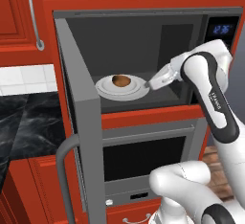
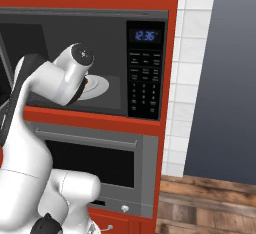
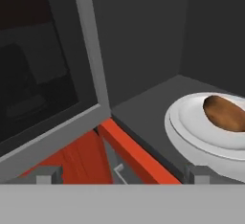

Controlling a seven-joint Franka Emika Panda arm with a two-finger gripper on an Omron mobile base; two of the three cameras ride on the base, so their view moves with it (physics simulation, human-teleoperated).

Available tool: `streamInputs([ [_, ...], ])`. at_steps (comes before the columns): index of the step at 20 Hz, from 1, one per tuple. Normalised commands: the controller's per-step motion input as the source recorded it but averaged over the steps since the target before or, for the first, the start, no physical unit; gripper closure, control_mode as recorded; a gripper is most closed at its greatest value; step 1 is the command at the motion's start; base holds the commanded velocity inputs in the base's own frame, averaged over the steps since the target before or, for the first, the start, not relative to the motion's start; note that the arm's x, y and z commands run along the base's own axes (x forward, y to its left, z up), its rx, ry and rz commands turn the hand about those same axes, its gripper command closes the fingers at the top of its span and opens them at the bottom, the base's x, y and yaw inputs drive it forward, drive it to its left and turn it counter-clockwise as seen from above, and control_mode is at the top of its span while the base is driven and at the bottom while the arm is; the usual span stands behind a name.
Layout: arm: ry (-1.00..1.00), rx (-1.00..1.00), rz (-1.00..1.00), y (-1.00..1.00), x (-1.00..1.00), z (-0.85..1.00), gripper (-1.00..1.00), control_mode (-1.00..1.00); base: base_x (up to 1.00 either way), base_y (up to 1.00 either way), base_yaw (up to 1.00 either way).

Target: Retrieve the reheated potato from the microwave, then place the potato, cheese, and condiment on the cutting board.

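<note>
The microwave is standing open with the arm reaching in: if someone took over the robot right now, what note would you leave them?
Gripper: open, holding nothing, inside the large grey built-in microwave, at the right edge of the round white plate.
Small brown oval potato: lies on that plate in the microwave cavity, untouched.
Microwave door: swung fully open to the left.
Done: door opened, arm brought in to the plate.
Left: grasp the potato, lift it out, then put potato, cheese and condiment on the cutting board. Those last three are not in sight from here.
</note>
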Motion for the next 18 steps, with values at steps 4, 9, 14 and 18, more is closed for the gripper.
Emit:
streamInputs([
  [4,-0.07,-0.10,0.00,0.16,0.33,-0.20,-1.00,-1.00,0.00,0.00,0.00],
  [9,-0.01,-0.10,0.00,0.14,0.32,-0.13,-1.00,-1.00,0.00,0.00,0.00],
  [14,0.00,0.00,0.00,-0.02,0.37,0.00,-1.00,-1.00,0.00,0.00,0.00],
  [18,0.00,0.00,0.00,-0.02,0.28,-0.06,-1.00,-1.00,0.00,0.00,0.00],
])
